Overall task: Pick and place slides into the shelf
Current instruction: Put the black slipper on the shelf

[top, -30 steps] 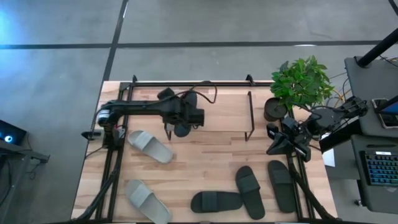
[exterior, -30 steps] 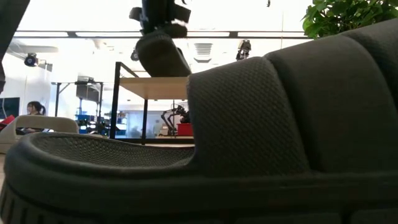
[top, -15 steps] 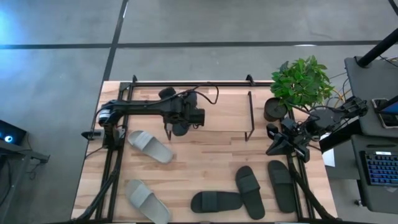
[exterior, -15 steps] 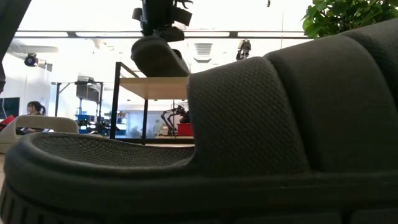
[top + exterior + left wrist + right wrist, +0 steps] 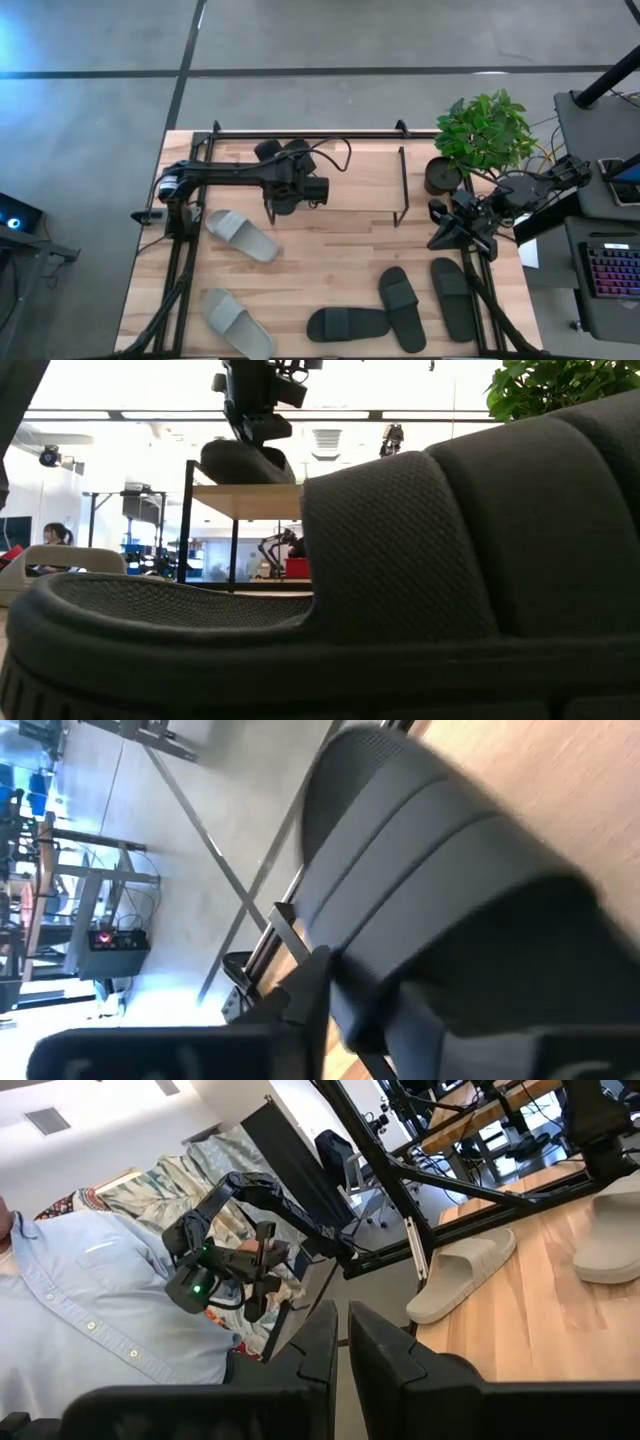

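Note:
My left gripper [image 5: 288, 190] is over the shelf's light wooden top board [image 5: 360, 180], opening to let go of a dark slide [image 5: 284, 207]. In the low view this slide [image 5: 245, 463] lies nearly level at the board's top [image 5: 250, 502]. The left wrist view shows the slide's ribbed strap [image 5: 420, 850] close up. Two light grey slides [image 5: 242, 235] [image 5: 237, 322] lie on the table at the left. Three dark slides [image 5: 348, 323] [image 5: 402, 307] [image 5: 455, 298] lie near the front right. My right gripper [image 5: 445, 235] waits shut at the table's right side. My left gripper comes at the dark slide from above, slanting down, and its fingers [image 5: 258, 428] meet the slide's upper side [image 5: 262, 440]. The gripper itself hides which part they pinched. The slide sits about level, its underside at the shelf's top board; I cannot tell whether a gap is left.
A potted plant [image 5: 485, 130] stands at the far right corner. The shelf's black frame [image 5: 403, 185] rises at the board's right end. One dark slide [image 5: 400, 590] fills the low view's foreground. A person in a light blue shirt [image 5: 110, 1310] shows beyond the table.
My left gripper has turned at the wrist while staying over the shelf. The dark slide, slanting with one end down a second ago, has tipped to nearly level and come down onto the shelf's top board.

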{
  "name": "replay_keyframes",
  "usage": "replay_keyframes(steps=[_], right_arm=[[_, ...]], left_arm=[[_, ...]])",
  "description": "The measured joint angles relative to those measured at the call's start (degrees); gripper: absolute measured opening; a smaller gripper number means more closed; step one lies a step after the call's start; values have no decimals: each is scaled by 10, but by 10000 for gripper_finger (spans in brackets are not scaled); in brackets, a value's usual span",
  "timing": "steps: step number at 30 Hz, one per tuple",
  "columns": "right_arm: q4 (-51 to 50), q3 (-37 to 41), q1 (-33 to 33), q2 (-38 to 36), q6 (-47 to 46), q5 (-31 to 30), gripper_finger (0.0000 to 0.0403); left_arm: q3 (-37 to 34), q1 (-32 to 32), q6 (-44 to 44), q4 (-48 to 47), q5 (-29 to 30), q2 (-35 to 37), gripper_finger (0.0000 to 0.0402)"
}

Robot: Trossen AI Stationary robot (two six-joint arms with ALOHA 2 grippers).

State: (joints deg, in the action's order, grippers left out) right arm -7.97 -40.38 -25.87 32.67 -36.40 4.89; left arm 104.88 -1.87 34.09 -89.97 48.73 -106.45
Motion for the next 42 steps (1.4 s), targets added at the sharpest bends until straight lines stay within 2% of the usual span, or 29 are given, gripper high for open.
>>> replay_keyframes(steps=[6, 10, 14, 22, 25, 29, 33, 38, 42], right_arm=[[-1, 0, 0, 0, 0, 0, 22], [-4, 0, 0, 0, 0, 0, 22], [-4, 0, 0, 0, -2, 0, 22], [0, 0, 0, 0, -41, 10, 22], [13, 0, 0, 3, -42, 9, 22], [52, 0, 0, 15, -60, -22, 22], [93, 0, 0, 37, -128, -43, 22], [82, 0, -4, 89, -188, -21, 22], [81, 0, -5, 137, -224, 20, 22]], left_arm=[[0, 0, -4, 0, -3, 12, 146], [2, 0, -4, 0, -7, 25, 176], [2, 2, -3, 0, -12, 47, 189], [22, 35, -15, 14, -93, 134, 190], [15, 54, -78, 83, -148, 181, 190], [-1, 65, -134, 211, -287, 234, 190], [-6, 66, -136, 284, -419, 259, 190], [-21, 87, -134, 290, -440, 262, 190], [-48, 111, -88, 289, -440, 263, 190]])
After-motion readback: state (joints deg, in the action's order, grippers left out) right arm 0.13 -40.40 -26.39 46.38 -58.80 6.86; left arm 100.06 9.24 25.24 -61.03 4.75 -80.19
